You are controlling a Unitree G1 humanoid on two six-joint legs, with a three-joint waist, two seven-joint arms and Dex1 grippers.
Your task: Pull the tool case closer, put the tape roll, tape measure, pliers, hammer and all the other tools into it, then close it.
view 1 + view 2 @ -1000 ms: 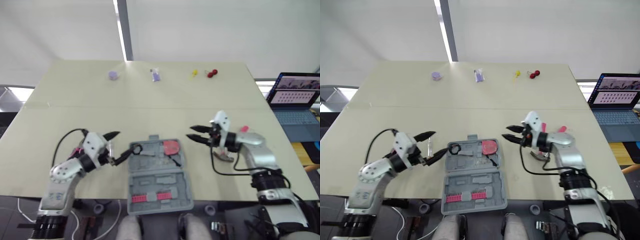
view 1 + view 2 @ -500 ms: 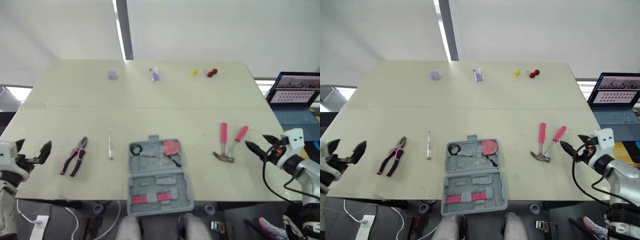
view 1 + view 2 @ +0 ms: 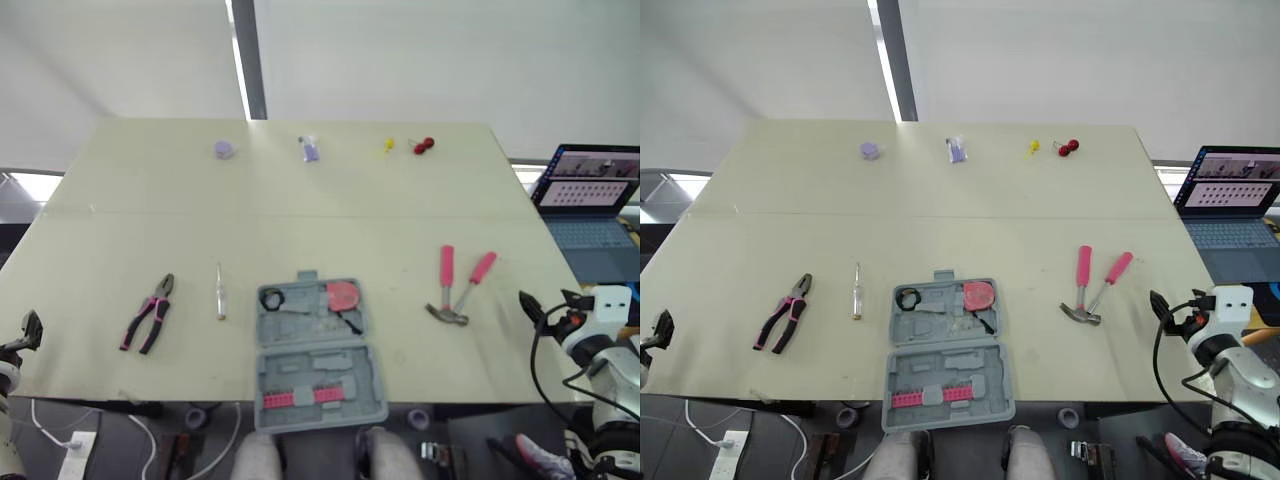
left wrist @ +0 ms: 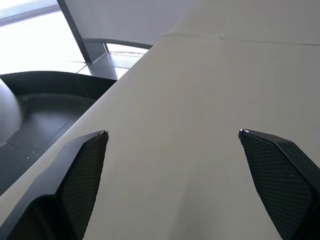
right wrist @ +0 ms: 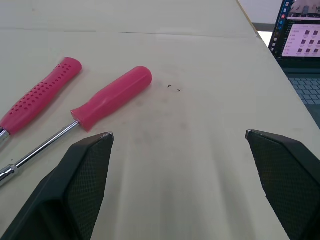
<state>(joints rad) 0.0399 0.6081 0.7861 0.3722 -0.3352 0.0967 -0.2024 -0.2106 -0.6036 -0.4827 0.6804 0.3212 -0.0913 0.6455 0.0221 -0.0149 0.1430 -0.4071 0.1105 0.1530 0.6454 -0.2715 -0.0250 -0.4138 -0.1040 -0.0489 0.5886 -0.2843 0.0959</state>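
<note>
Two arms have pulled back from the open grey plastic tool case (image 3: 318,350). A second ago the grippers hung on either side of its far half; now each sits well away from it, off its own side of the pale beige table (image 3: 300,220). The left gripper (image 4: 172,134) has its fingers spread wide with nothing between them, and the right gripper (image 5: 179,134) is spread just as wide and just as empty.

In the case's far half lie the black tape roll (image 3: 271,297) at the left and the round pink tape measure (image 3: 342,295) at the right. I judge those two stowed.

Four tools wait outside the case:
- The pink-and-black-handled pliers (image 3: 148,313) are well to its left.
- A slim clear-handled screwdriver (image 3: 220,291) lies between the pliers and the case.
- The pink-handled steel hammer (image 3: 446,285) is off to its right.
- A pink-handled screwdriver (image 3: 470,283) lies just beyond the hammer, touching it or nearly so.

The case is not yet closed. A fresh reach seems due next.

No brand or label is readable on the case or tools. The open laptop (image 3: 588,205), far to the case's right, shows writing too small to make out.
</note>
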